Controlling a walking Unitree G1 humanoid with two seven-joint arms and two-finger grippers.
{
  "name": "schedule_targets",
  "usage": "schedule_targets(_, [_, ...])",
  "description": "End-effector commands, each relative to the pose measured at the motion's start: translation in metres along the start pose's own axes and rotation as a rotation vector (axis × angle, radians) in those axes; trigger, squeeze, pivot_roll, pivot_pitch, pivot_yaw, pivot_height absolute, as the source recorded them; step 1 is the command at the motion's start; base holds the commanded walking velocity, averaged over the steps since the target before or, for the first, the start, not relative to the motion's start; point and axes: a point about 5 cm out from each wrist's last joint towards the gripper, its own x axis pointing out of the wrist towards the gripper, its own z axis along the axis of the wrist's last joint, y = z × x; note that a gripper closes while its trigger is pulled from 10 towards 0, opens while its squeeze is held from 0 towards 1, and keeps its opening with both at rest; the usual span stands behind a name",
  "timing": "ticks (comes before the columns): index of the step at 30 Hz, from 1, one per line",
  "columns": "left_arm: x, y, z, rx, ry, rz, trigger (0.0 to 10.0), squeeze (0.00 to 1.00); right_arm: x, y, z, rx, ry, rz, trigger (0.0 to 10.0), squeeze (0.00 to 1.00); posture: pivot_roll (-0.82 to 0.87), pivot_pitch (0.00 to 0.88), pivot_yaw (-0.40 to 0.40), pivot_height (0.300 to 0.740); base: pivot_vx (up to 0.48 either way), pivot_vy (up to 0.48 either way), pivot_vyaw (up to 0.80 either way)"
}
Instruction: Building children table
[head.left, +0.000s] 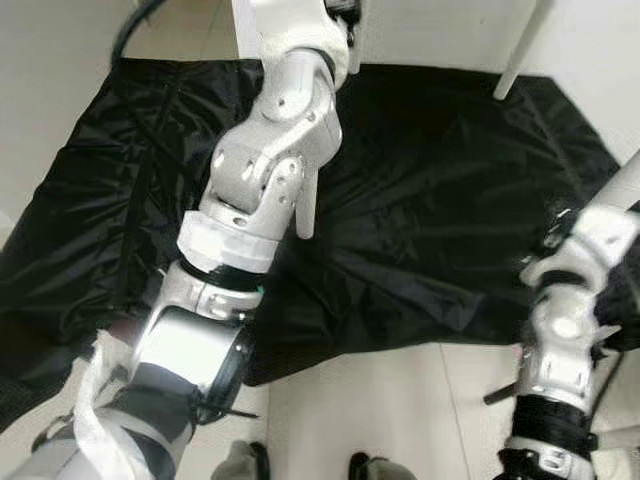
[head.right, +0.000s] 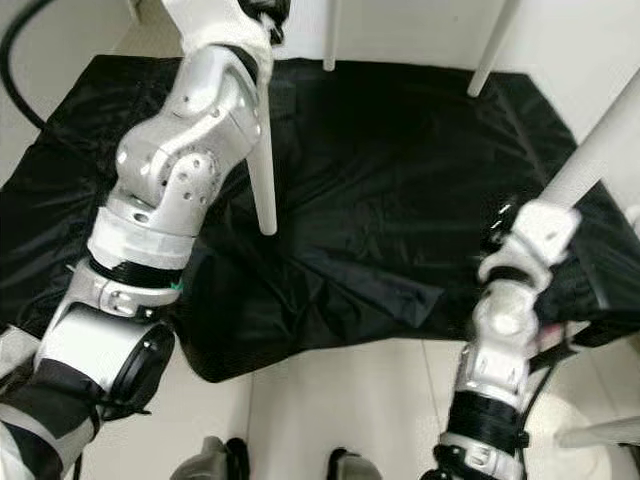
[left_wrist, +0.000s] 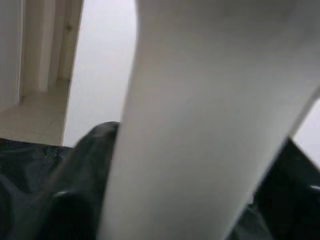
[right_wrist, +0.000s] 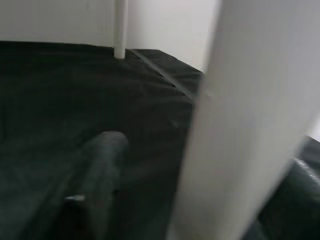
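Over the black sheet, a white table leg is pinched by the left gripper, so the table could be tipped by uneven lifting.

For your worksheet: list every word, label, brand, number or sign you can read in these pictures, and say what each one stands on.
None can be read. The black sheet, the white table legs and the silver arms carry no legible writing, and both wrist views are too blurred to show any.
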Motion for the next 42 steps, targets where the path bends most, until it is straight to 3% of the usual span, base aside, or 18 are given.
schedule_targets(1, [-0.006,-0.028,0.006,0.022,-0.025,-0.472,10.0,1.00,0.002,0.009,0.009,0.015,-0.048,0.057,10.0,1.00,0.00,0.188,0.032,0.740,0.000,0.000,0.00])
schedule_targets(5, [-0.008,-0.027,0.005,0.032,-0.018,-0.472,10.0,0.97,0.002,0.011,0.012,0.040,-0.084,0.065,10.0,1.00,0.00,0.188,0.032,0.740,0.000,0.000,0.00])
schedule_targets(6, [-0.009,-0.027,0.005,0.035,-0.015,-0.471,10.0,0.45,0.001,0.011,0.014,0.047,-0.101,0.063,10.0,1.00,0.01,0.188,0.026,0.740,0.000,0.000,0.00])
schedule_targets(7, [-0.009,-0.027,0.005,0.037,-0.013,-0.470,10.0,0.45,0.000,0.011,0.015,0.052,-0.113,0.061,10.0,1.00,0.01,0.187,0.024,0.740,0.000,0.000,0.00])
schedule_targets(8, [-0.011,-0.024,0.004,0.053,-0.013,-0.465,10.0,0.00,-0.002,0.012,0.016,0.063,-0.129,0.064,10.0,1.00,0.01,0.186,0.020,0.740,0.000,0.000,0.00])
schedule_targets(9, [-0.011,-0.024,0.004,0.053,-0.013,-0.465,10.0,0.00,-0.002,0.012,0.016,0.063,-0.129,0.064,10.0,1.00,0.01,0.186,0.020,0.740,0.000,0.000,0.00])
schedule_targets(10, [-0.013,-0.022,0.003,0.070,-0.012,-0.456,10.0,0.00,-0.004,0.012,0.017,0.063,-0.139,0.066,10.0,0.00,0.01,0.187,0.020,0.740,0.000,0.000,0.00])
schedule_targets(19, [-0.031,-0.012,-0.001,0.126,-0.013,-0.500,10.0,0.00,-0.008,0.015,0.015,0.067,-0.145,0.083,10.0,0.00,0.01,0.178,0.013,0.740,0.000,0.000,0.00])
schedule_targets(20, [-0.034,-0.002,-0.005,0.159,-0.008,-0.506,10.0,0.00,-0.009,0.015,0.015,0.069,-0.149,0.084,10.0,0.00,0.02,0.176,0.009,0.740,0.000,0.000,0.00])
schedule_targets(23, [-0.036,0.007,-0.009,0.191,0.001,-0.505,10.0,0.00,-0.009,0.015,0.016,0.071,-0.150,0.086,10.0,0.00,0.02,0.173,0.007,0.740,0.000,0.000,0.00])
schedule_targets(24, [-0.042,0.022,-0.017,0.241,0.016,-0.500,10.0,0.00,-0.009,0.017,0.018,0.079,-0.167,0.100,10.0,0.00,0.03,0.165,0.000,0.740,0.000,0.000,0.00])
schedule_targets(25, [-0.046,0.027,-0.021,0.260,0.026,-0.488,10.0,0.00,-0.010,0.018,0.019,0.086,-0.176,0.111,10.0,0.00,0.03,0.165,0.000,0.740,0.000,0.000,0.00])
schedule_targets(27, [-0.046,0.027,-0.021,0.260,0.026,-0.488,10.0,0.00,-0.010,0.018,0.019,0.086,-0.176,0.111,10.0,0.00,0.03,0.165,0.000,0.740,0.000,0.000,0.00])
schedule_targets(31, [-0.057,0.041,-0.027,0.286,0.045,-0.473,10.0,0.00,-0.012,0.019,0.021,0.089,-0.192,0.123,10.0,0.00,0.03,0.157,-0.007,0.740,0.000,0.000,0.00])
schedule_targets(34, [-0.072,0.057,-0.030,0.310,0.064,-0.451,10.0,0.00,-0.015,0.016,0.021,0.098,-0.203,0.115,10.0,0.00,0.04,0.146,-0.015,0.740,0.000,0.000,0.00])
schedule_targets(42, [-0.085,0.067,-0.034,0.302,0.102,-0.442,10.0,0.00,-0.021,0.009,0.021,0.108,-0.207,0.065,10.0,0.00,0.04,0.142,-0.015,0.740,0.000,0.000,0.00])
